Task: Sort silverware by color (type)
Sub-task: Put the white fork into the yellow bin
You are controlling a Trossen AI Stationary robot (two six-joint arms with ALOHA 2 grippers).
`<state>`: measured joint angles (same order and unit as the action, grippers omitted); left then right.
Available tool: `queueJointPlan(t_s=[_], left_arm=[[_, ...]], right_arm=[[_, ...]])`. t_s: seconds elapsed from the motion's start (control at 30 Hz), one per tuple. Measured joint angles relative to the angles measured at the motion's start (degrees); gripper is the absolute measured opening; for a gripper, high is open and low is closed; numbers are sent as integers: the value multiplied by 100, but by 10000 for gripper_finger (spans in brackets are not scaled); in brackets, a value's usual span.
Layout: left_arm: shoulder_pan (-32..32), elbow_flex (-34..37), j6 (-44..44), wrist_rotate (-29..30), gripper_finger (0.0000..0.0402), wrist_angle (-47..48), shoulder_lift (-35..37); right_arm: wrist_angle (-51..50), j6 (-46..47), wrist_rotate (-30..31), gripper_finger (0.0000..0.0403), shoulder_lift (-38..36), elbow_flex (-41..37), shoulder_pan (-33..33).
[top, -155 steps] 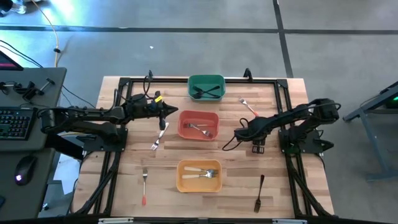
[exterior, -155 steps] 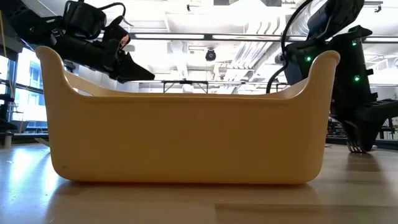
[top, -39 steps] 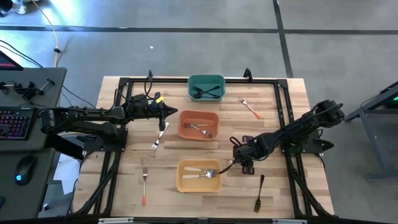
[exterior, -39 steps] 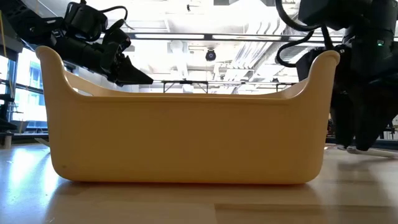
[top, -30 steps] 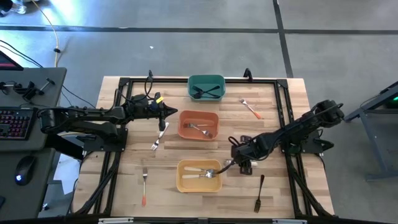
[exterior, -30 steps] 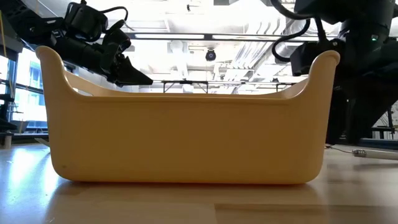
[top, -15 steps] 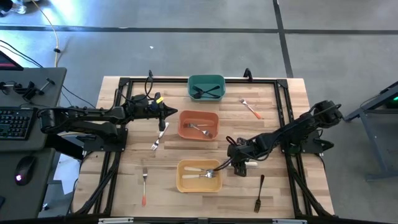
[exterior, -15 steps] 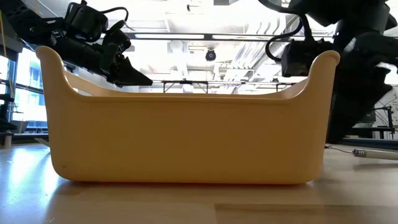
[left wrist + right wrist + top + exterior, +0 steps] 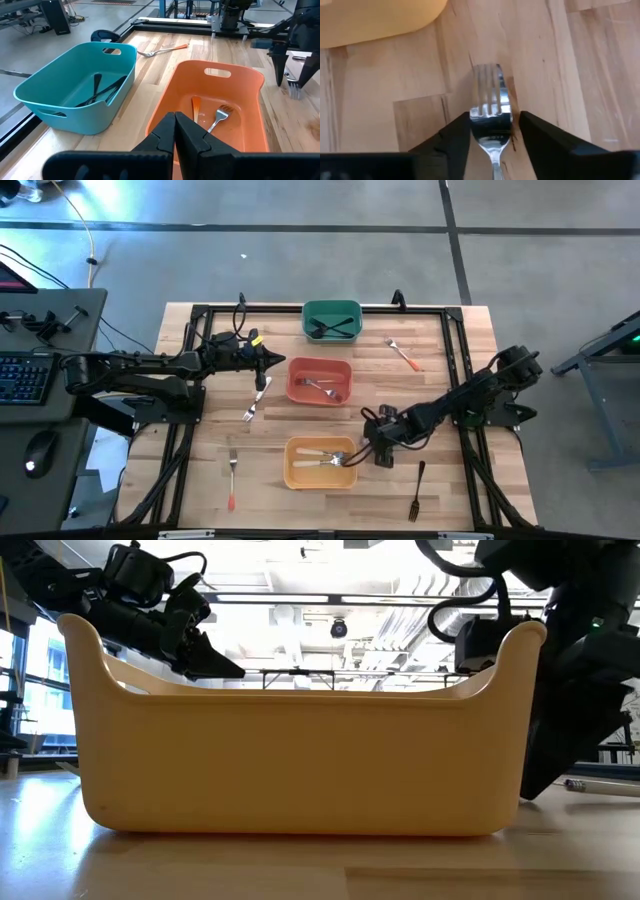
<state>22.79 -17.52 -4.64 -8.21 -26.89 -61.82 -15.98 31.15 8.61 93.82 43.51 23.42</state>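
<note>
Wide butcher-block bench (image 9: 200, 470), pale planks, black frame rails along both sides, grey floor all round and a desk with a keyboard (image 9: 25, 377) off the left edge. Three smooth plastic bins run down the middle: green bin (image 9: 332, 308) at the far end with dark utensils (image 9: 335, 329) inside, orange-red bin (image 9: 302, 369) next holding a fork (image 9: 318, 386), yellow bin (image 9: 292, 470) nearest with cream-handled forks (image 9: 322, 459). From bench level that yellow bin fills nearly everything, rounded walls and raised end lips blocking the bench behind it, bright ceiling lights beyond. Left arm reaches in from the left, left gripper (image 9: 268, 359) hanging just off the orange-red bin's left end, fingers (image 9: 190, 132) pressed together, nothing between them. Right arm stretches low across from the right side, right gripper (image 9: 377, 452) just beside the yellow bin's right end, closing on a silver-headed fork (image 9: 490, 107) between its two open dark fingers (image 9: 451, 136), tines poking forward over the wood grain. Loose pieces on the bench: an orange-handled fork (image 9: 401, 353) right of the green bin, a white-handled fork (image 9: 255, 400) below the left gripper, another orange-handled fork (image 9: 231, 478) near the front left, and a dark fork (image 9: 416, 491) at the front right.
</note>
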Motion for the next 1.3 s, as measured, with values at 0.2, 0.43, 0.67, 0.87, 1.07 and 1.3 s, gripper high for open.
queueJointPlan(t_s=[0.2,0.43,0.67,0.87,1.07,1.3], left_arm=[[0,0,2,2,1,2,0],[-2,0,11,0,1,4,2],[0,0,11,0,1,11,0],[-2,0,11,0,1,13,1],[-1,0,13,2,1,16,0],[-2,0,13,2,1,32,0]], right_arm=[[-85,18,25,72,-13,5,-9],[-304,190,-48,3,-168,-10,-15],[-1060,479,12,0,-444,342,-1],[-1990,614,164,0,-452,1106,74],[-2036,1362,168,26,-445,1266,72],[-2113,1490,129,138,-276,1257,-73]])
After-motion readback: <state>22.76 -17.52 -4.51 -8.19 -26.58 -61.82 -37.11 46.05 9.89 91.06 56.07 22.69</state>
